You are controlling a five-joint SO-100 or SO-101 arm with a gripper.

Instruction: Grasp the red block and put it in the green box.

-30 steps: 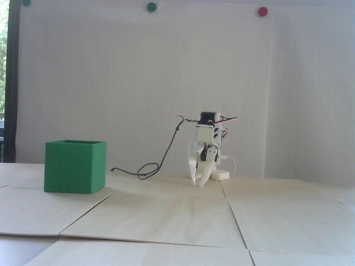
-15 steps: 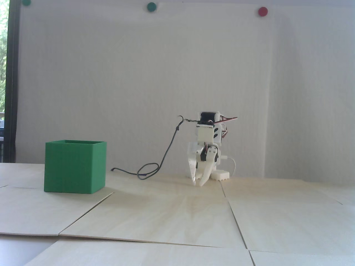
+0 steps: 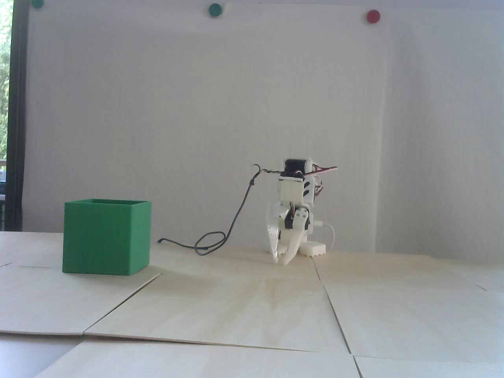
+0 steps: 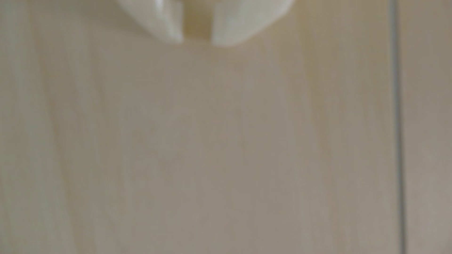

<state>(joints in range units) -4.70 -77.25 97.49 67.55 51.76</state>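
The green box stands on the wooden table at the left of the fixed view, open side up. The red block shows in neither view. My white arm is folded low at the back of the table, well to the right of the box. Its gripper points straight down with its tips just over the wood. In the wrist view the gripper enters from the top edge. Its fingertips stand a narrow gap apart, with only bare wood showing between them.
A dark cable loops on the table between box and arm. A small white block lies right behind the gripper. Seams run between the table's light wooden boards. Coloured round dots sit high on the white wall.
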